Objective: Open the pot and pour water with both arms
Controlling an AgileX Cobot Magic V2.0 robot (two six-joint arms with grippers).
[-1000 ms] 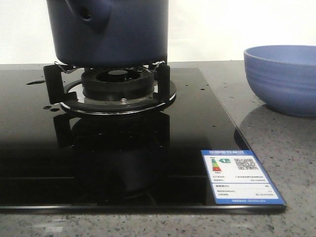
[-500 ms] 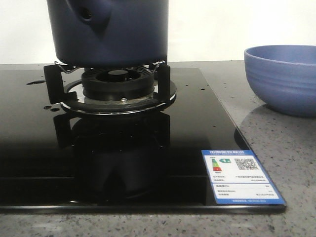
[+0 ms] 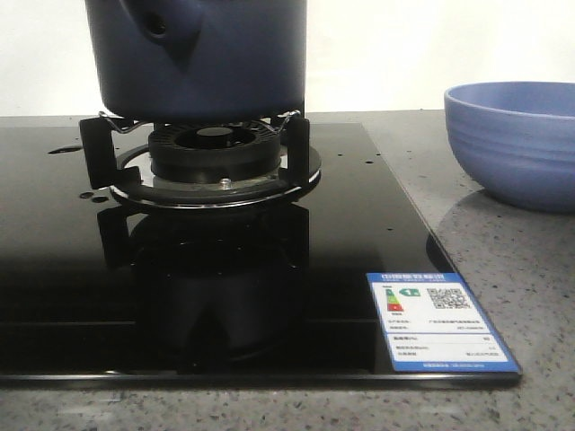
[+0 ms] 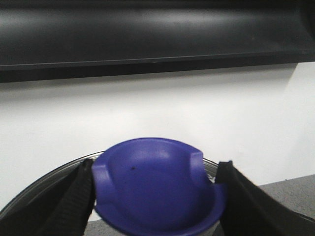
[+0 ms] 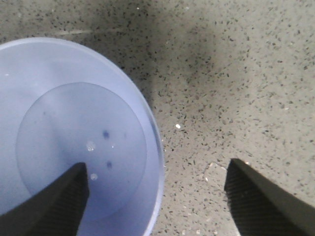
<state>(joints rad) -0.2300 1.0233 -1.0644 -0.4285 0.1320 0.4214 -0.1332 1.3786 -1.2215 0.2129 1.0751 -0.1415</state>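
Observation:
The dark navy pot (image 3: 207, 63) stands on the burner (image 3: 216, 153) of the black glass hob, its tubular stub (image 3: 166, 22) turned to the front left; its top is cut off in the front view. In the left wrist view my left gripper (image 4: 156, 164) is shut on the blue lid knob (image 4: 155, 196), one finger against each side, with the glass lid's rim (image 4: 44, 179) curving below. My right gripper (image 5: 156, 164) is open and empty above the rim of the periwinkle bowl (image 5: 59, 137), one finger over its inside and one over the counter. Neither gripper shows in the front view.
The periwinkle bowl (image 3: 517, 144) sits on the speckled grey counter (image 3: 530, 269) to the right of the hob (image 3: 269, 260). A blue and white energy label (image 3: 436, 323) is stuck on the hob's front right corner. A white wall stands behind.

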